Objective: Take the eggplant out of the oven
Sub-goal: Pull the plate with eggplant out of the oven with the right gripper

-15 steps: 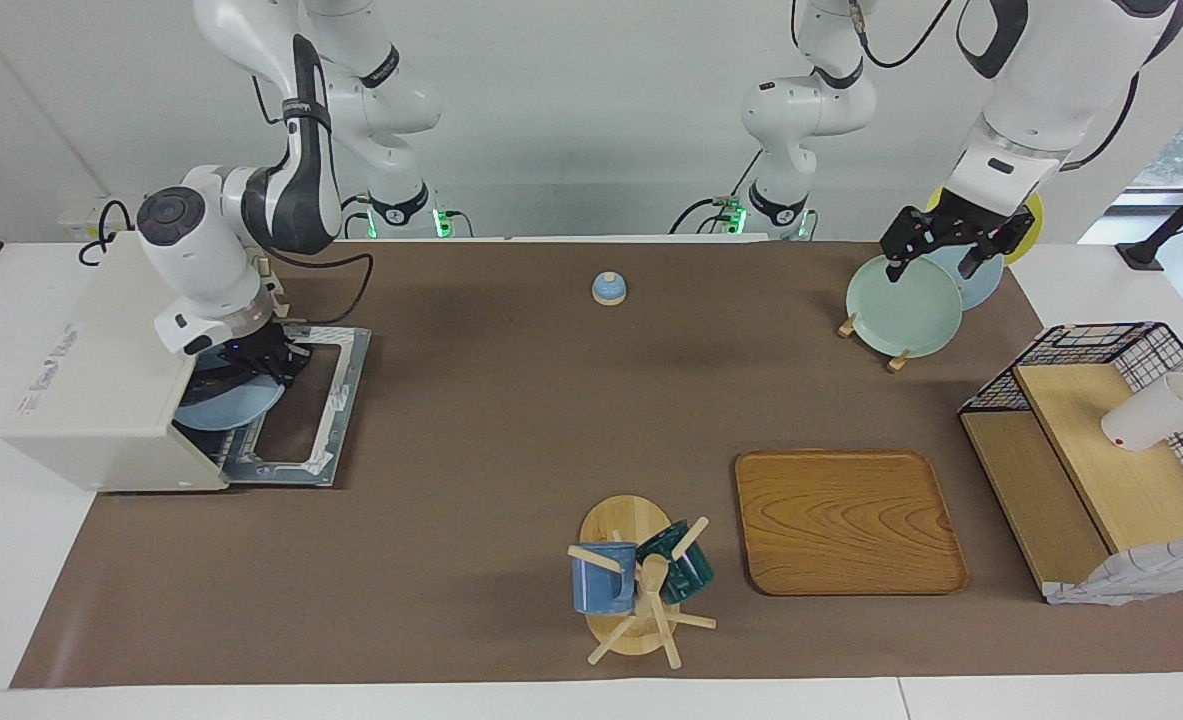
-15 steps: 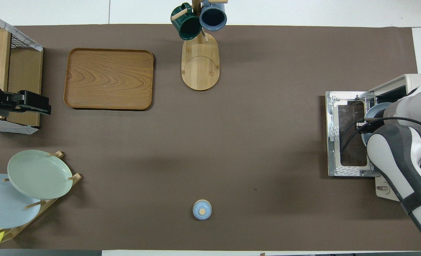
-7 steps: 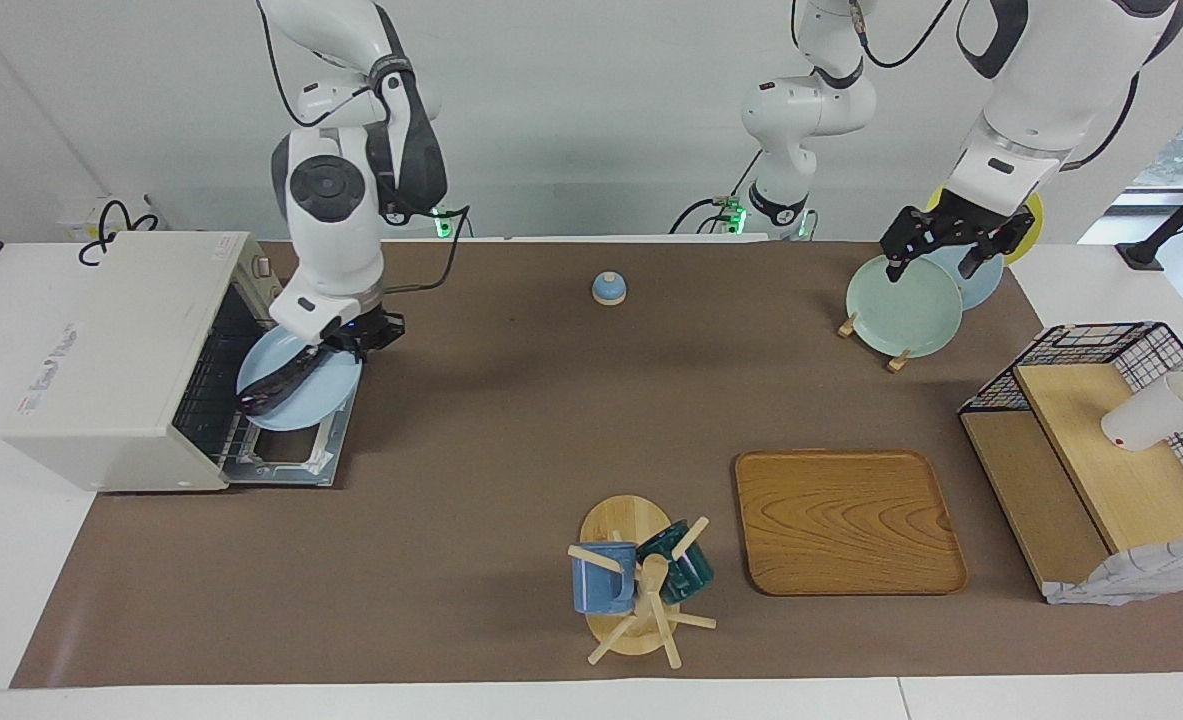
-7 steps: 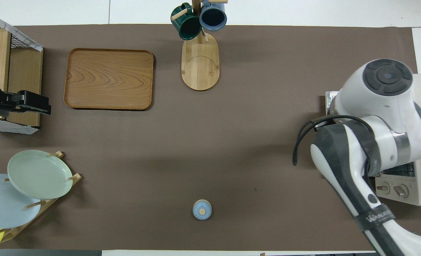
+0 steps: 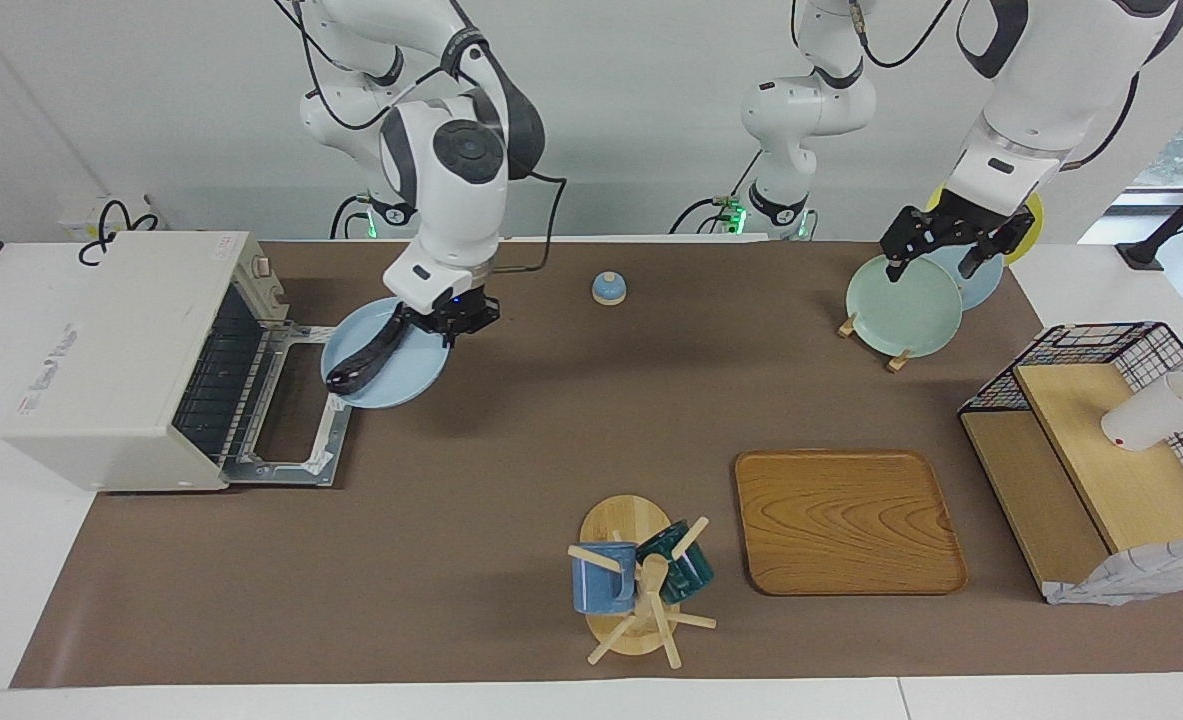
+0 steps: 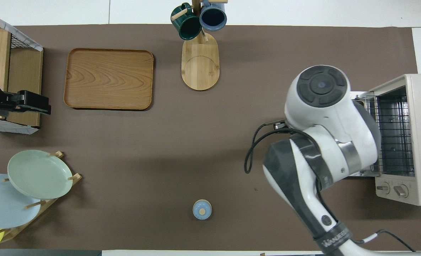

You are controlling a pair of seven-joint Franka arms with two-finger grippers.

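Observation:
The dark purple eggplant (image 5: 364, 356) lies on a light blue plate (image 5: 399, 378). My right gripper (image 5: 451, 322) is shut on that plate's rim and holds it in the air, just past the outer edge of the let-down door (image 5: 296, 425) of the cream oven (image 5: 111, 370). The oven (image 6: 415, 142) stands open with a bare wire rack. In the overhead view my right arm hides the plate and the eggplant. My left gripper (image 5: 933, 262) waits open high up by the wooden shelves.
A small blue knobbed lid (image 5: 608, 288) sits near the robots at mid-table. A mug tree (image 5: 641, 580) and a wooden tray (image 5: 848, 520) stand farther out. A wire basket with wooden shelves (image 5: 1101, 450) fills the left arm's end.
My right arm has drawn the blue plate with the eggplant out of the oven and carried it past the door toward the table's middle. The left arm has not moved.

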